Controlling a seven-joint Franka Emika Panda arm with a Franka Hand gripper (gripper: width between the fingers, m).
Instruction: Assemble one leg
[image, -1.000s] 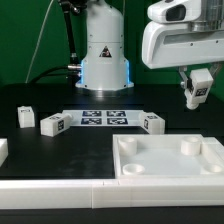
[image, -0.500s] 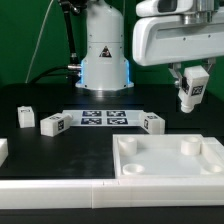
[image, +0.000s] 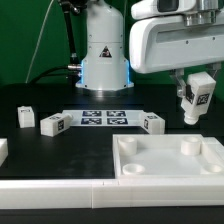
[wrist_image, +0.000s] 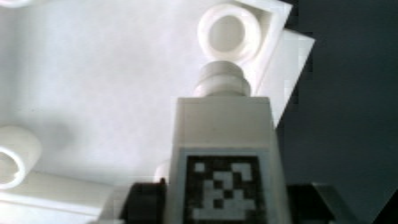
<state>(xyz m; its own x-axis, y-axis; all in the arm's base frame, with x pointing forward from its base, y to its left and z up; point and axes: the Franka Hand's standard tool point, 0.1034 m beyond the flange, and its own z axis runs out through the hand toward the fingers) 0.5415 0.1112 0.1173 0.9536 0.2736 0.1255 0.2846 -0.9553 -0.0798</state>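
Note:
My gripper is shut on a white leg with a black-and-white tag, and holds it in the air at the exterior view's right, above the back right corner of the white square top. In the wrist view the held leg fills the middle, its tag facing the camera and its peg end pointing toward a round corner socket of the top. Dark fingers flank the leg on both sides.
Three more legs lie on the black table: one at the far left, one beside it, one right of the marker board. A white block lies at the left edge. The robot base stands behind.
My gripper with the leg first rose slightly, then shifted toward the exterior view's camera and tilted a little. The other parts have not moved.

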